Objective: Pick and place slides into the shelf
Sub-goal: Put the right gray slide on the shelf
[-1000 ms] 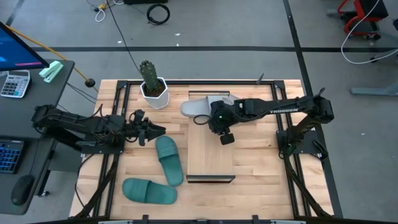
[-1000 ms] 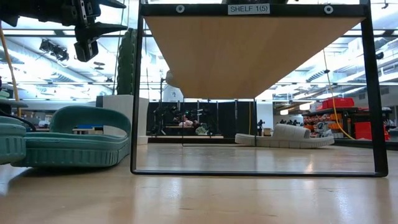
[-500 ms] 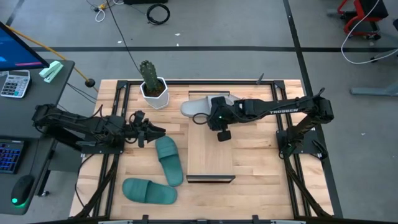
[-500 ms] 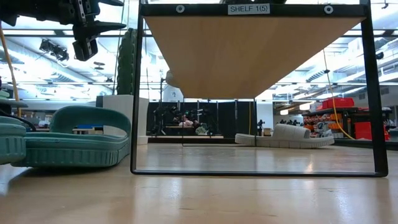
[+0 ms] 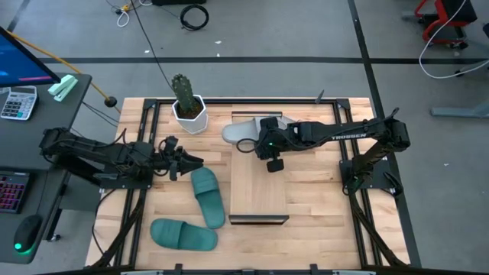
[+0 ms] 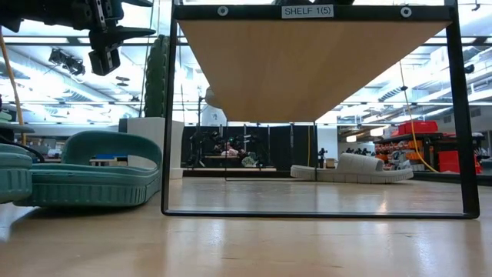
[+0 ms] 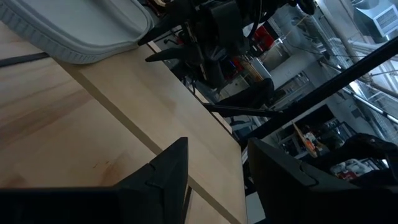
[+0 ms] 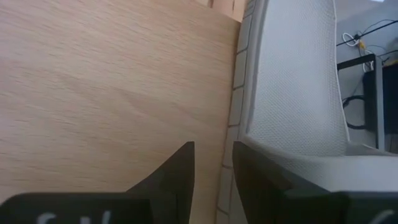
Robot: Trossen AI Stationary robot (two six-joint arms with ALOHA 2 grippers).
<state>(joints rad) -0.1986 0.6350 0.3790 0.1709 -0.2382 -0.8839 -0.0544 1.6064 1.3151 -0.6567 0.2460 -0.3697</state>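
A light grey slide (image 5: 243, 132) lies at the far end of the shelf (image 5: 260, 187), by the counter's (image 5: 313, 229) far edge. The right claw (image 8: 213, 163) hangs over its rim, fingers narrowly parted, gripping it. Two teal slides (image 5: 208, 195) lie toward the counter's near left corner, beside the spread, empty left claw (image 5: 192, 161).

Worktop (image 5: 306, 229): slatted pale wood, smooth with a soft sheen. Shelf (image 5: 260, 187): light wooden plank top with fine grain, matt, on a thin dark metal frame. Teal slides (image 5: 207, 195): soft moulded foam, matt, with ribbed soles. Grey slide (image 8: 298, 81): finely pebbled matt footbed with a grooved sidewall. Right gripper's fingers (image 8: 180, 168): dark matt plastic. Cactus pot (image 5: 189, 113): white, faceted, smooth.
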